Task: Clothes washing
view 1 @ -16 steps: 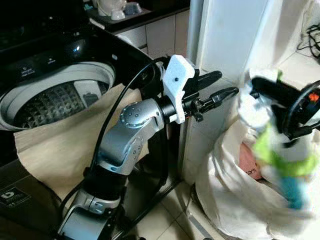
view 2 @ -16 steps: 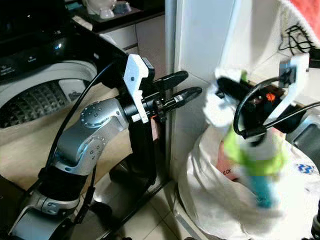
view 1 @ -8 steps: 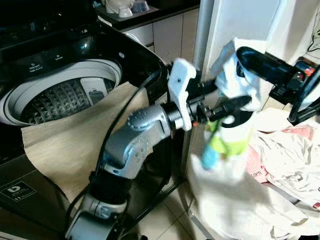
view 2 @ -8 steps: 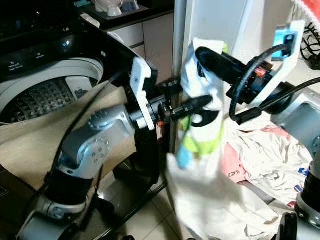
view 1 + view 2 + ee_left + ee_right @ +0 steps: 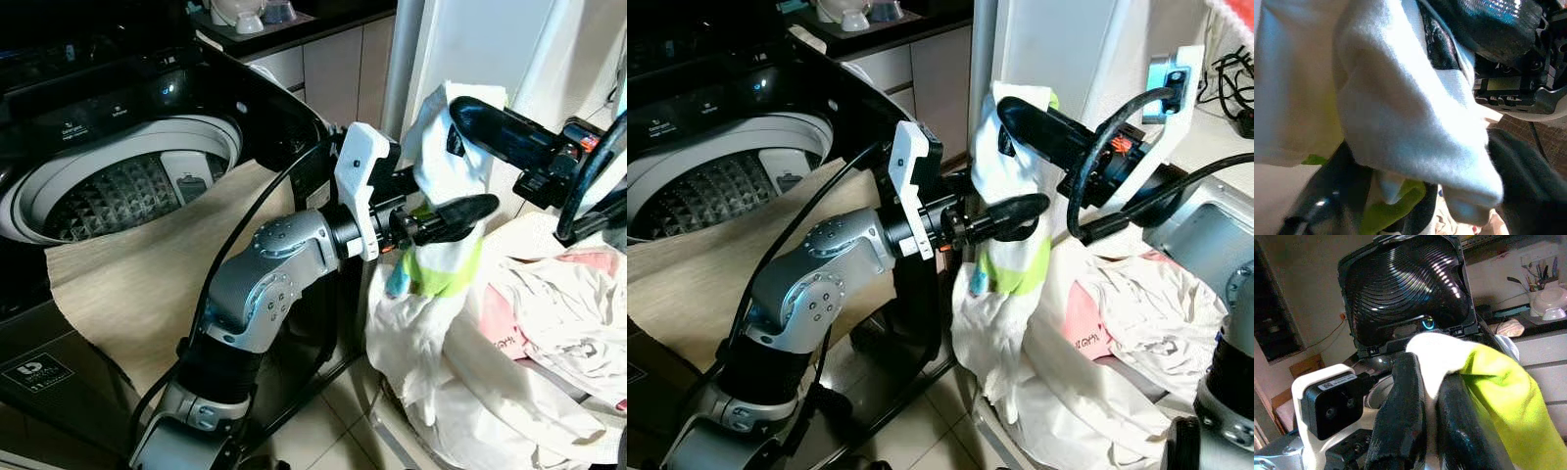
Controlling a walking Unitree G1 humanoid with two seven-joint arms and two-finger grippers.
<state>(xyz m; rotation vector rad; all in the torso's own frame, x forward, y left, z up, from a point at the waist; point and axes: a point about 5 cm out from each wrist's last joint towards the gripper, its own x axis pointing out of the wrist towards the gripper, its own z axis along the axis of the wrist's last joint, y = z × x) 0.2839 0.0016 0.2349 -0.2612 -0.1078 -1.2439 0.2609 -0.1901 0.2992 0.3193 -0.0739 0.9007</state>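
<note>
The right gripper is clamped on a white cloth garment with a lime-green band, hanging right of the open top-loading washing machine drum. The left gripper has its fingers around the hanging cloth; their closure cannot be judged. Advice: carry it left over the drum, trailing folds lifted. The garment's full extent is lost among the white laundry heap.

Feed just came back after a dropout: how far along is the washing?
Done: washer lid up, drum open, no clothes visible in it. In hand: right gripper shut on white-and-green garment, left gripper at it too. Left: that garment and pile in bag.
</note>
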